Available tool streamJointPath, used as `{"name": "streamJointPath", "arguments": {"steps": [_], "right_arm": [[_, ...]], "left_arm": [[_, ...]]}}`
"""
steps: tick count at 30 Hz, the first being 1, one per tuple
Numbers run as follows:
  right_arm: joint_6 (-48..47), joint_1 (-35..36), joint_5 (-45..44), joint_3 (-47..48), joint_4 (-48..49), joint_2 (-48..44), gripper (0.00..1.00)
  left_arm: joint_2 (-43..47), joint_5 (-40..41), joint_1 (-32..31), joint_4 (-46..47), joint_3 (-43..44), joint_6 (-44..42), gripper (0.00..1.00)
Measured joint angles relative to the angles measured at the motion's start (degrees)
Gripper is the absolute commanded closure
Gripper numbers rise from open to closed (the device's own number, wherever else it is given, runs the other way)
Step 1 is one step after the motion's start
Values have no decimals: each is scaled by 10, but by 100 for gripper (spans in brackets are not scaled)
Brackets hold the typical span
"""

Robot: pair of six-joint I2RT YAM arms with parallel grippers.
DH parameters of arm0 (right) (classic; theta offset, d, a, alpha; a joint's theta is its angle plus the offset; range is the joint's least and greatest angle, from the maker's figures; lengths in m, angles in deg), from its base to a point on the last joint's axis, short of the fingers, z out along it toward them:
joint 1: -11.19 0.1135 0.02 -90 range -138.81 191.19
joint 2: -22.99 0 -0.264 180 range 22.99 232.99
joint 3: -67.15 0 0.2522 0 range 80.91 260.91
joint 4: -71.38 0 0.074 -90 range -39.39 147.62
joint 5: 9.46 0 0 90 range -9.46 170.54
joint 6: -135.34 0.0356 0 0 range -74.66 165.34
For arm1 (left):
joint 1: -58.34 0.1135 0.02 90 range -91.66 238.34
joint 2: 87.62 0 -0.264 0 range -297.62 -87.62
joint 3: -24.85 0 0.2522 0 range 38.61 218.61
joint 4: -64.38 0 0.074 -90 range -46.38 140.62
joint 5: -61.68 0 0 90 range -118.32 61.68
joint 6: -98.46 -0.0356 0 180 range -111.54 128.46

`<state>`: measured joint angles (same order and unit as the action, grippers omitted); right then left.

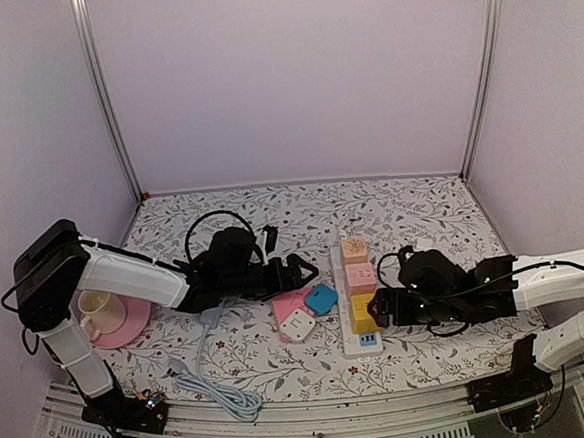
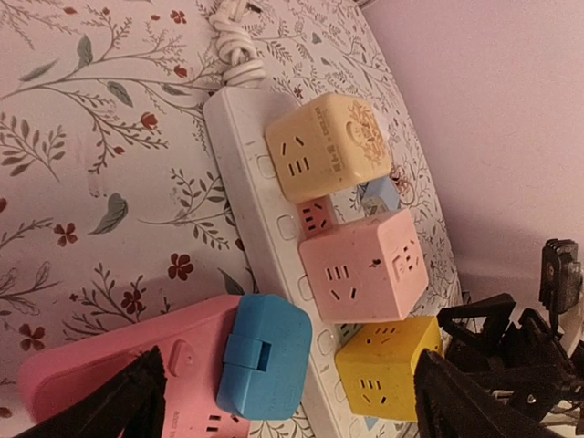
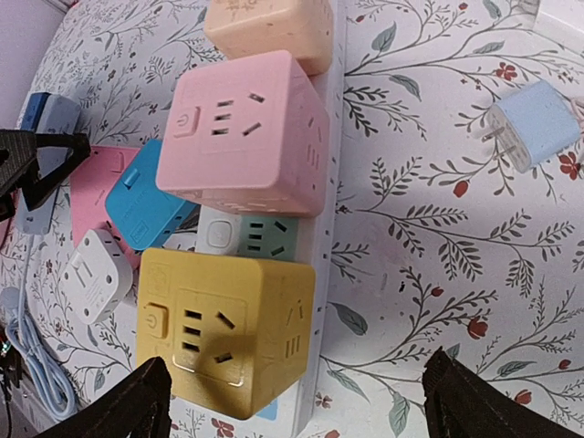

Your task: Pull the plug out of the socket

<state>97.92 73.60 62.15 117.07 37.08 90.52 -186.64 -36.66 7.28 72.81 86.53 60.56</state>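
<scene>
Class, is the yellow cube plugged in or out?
Plugged in: the yellow cube sits directly on the white power strip.

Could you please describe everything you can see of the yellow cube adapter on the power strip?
The yellow cube-shaped plastic adapter looks matte, with rounded edges. Its upper face carries a square power button and socket slots, and a side face shows more slots. It sits upright on the long white plastic power strip, at the end nearest the arms, next in line to the pink cube-shaped adapter. Only the strip visibly touches it, and nothing grips it.
</scene>
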Motion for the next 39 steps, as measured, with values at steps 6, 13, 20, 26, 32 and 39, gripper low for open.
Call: {"name": "streamJointPath", "arguments": {"steps": [6,13,20,26,32,39], "right_arm": [[-19,48,-40,88,-43,95,3],[-34,66,-67,135,-64,177,2],[-53,54,-71,135,-68,217,3],[-70,33,-64,135,-57,223,5],[-82,-1,-57,113,-28,221,6],[-92,-42,-30,47,17,168,8]], "left_arm": [[-24,-14,-8,24,13,29,7],[-25,-15,-43,41,16,65,7],[-29,-13,-78,61,7,112,6],[-67,-8,-96,84,11,141,6],[-94,3,-99,91,35,157,6],[-121,16,-85,67,74,145,6]]}}
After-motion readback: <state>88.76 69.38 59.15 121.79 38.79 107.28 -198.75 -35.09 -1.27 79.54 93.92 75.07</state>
